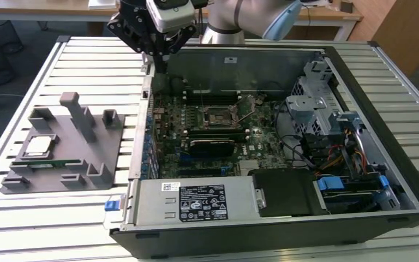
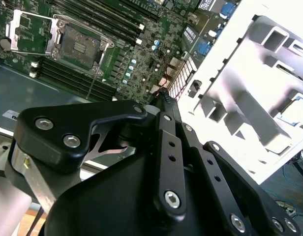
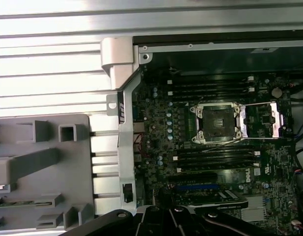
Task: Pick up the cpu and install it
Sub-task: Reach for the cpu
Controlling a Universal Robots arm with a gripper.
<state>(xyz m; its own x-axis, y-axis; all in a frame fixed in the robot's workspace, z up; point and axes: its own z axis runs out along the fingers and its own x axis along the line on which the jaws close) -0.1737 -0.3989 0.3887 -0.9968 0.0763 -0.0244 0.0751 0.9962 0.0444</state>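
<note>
The exterior view looks down steeply from above one edge of the counter (image 1: 42,218), far enough back to take in the whole open computer case (image 1: 384,109), the grey parts holder (image 1: 85,153) at the exterior view's left, and the claw (image 1: 160,65) over the case's far rim. The first wrist view looks almost straight down past the claw (image 3: 176,221) from fairly high. The second wrist view sits close behind the claw (image 2: 164,101), looking obliquely along it. All three share the CPU socket (image 1: 217,115) (image 3: 218,123) (image 2: 80,46) and the grey parts holder.
</note>
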